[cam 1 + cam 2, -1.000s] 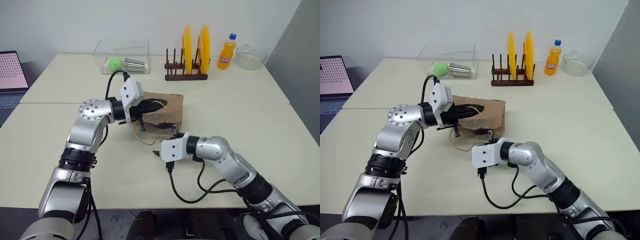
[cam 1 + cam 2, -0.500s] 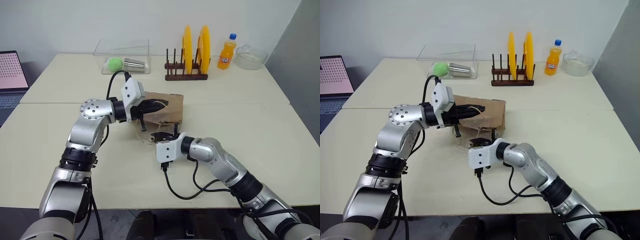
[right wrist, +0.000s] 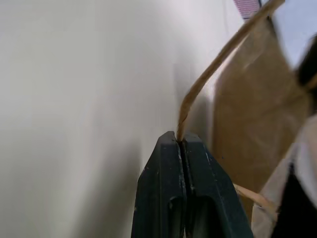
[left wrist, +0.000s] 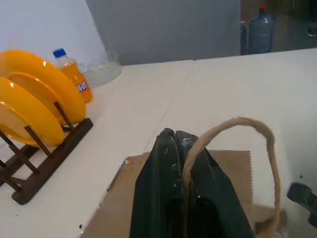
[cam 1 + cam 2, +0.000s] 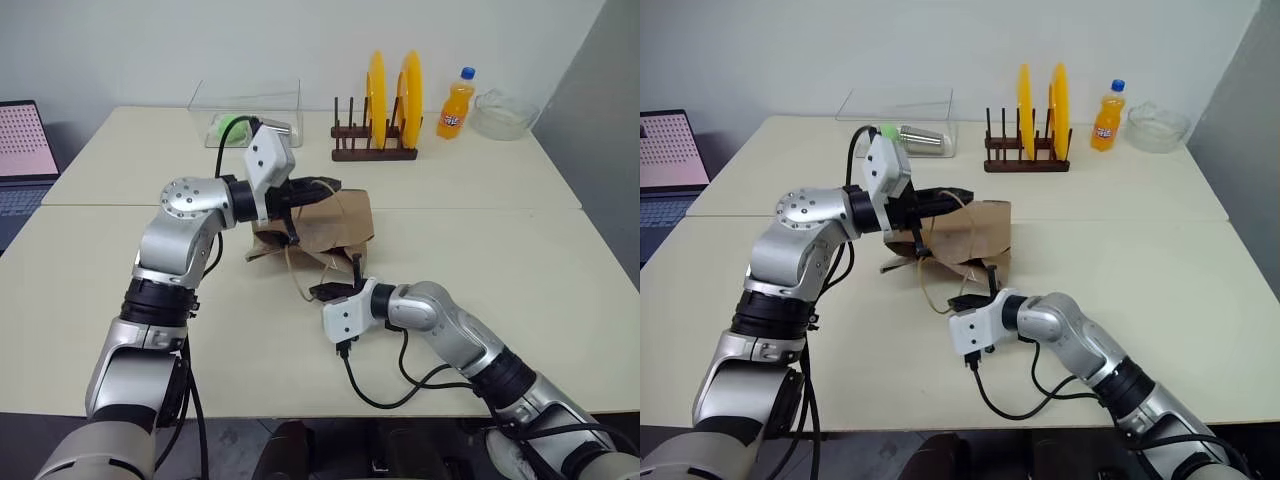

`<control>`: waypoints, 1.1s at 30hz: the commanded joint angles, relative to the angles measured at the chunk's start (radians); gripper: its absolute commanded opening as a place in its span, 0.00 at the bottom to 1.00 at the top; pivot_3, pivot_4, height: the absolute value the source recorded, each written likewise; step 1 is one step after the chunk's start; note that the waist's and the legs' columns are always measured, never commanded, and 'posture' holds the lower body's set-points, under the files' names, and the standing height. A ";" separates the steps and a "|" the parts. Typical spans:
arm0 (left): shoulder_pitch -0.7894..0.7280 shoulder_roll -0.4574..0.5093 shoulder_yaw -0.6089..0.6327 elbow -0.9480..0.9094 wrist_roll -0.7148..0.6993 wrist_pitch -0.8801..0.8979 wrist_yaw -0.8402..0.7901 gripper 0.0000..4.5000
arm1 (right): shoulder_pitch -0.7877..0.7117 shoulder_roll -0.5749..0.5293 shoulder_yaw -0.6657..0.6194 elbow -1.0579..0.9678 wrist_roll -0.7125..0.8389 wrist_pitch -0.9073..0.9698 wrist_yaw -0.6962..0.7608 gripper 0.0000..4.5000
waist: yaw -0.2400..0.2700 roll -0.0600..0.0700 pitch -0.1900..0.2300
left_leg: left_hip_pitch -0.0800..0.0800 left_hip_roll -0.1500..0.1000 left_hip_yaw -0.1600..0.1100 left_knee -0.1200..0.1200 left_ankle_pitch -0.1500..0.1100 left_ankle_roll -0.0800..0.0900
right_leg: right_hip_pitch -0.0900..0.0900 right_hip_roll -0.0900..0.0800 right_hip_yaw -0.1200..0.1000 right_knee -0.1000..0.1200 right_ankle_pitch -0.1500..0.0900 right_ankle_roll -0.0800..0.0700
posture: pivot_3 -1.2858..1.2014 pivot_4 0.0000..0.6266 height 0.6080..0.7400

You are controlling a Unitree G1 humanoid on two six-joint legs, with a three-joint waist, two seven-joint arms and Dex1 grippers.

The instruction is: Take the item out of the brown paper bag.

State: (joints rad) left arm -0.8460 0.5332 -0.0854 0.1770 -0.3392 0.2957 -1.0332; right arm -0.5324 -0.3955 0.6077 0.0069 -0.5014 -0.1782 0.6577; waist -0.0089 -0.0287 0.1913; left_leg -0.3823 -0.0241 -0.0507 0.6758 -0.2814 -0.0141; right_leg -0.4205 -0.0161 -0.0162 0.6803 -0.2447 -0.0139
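Note:
The brown paper bag (image 5: 340,225) lies mid-table, its mouth toward me. My left gripper (image 5: 328,186) is shut on the bag's upper loop handle (image 4: 262,134) and holds it above the table, so the top side is lifted. My right gripper (image 5: 322,292) sits low near the table in front of the bag, shut on the other handle (image 3: 218,64), which runs taut back to the bag (image 3: 247,124). The item is hidden inside the bag.
A wooden rack (image 5: 372,152) with two yellow plates, an orange soda bottle (image 5: 453,105) and a glass bowl (image 5: 503,113) stand at the back. A clear box (image 5: 245,110) with a green ball and metal cup sits back left. A laptop (image 5: 20,150) is far left.
My right gripper came down a little by the lower handle and shut on it. My left gripper rose with the upper handle, lifting the bag's top side.

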 commanded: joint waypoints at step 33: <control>-0.101 0.015 0.064 -0.001 -0.020 0.042 -0.016 0.00 | 0.064 -0.092 -0.062 -0.129 0.079 -0.033 0.170 0.13 | 0.000 0.000 0.000 | 0.000 0.000 0.000 0.000 0.002 -0.004 | 0.000 0.000 0.001 0.000 0.000 0.001 | 0.52 0.24 1.00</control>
State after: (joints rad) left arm -0.9432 0.5344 -0.0518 0.2252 -0.3366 0.3324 -1.0417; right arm -0.4775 -0.4871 0.5747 -0.0625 -0.4568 -0.2236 0.8114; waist -0.0087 -0.0292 0.1913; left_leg -0.3822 -0.0241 -0.0504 0.6762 -0.2793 -0.0179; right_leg -0.4204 -0.0159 -0.0154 0.6803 -0.2448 -0.0134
